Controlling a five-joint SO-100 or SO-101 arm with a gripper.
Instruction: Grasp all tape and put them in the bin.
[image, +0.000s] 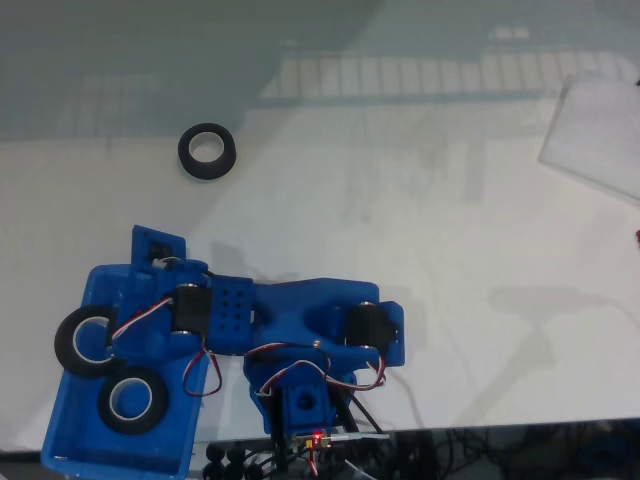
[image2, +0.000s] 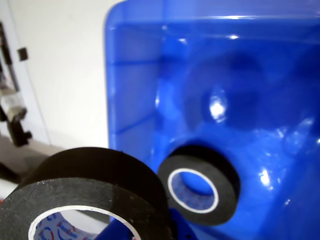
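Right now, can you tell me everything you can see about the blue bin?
The blue bin is a glossy, slightly see-through plastic tub with rounded corners and raised walls, sitting upright at the table's lower left in the fixed view. One black tape roll with a whitish core lies flat on its floor. A second roll is held in the pincer above its left wall.

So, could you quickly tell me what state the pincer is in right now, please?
Pincer: closed on a tape roll, held over the edge of the bin, where another roll already lies.
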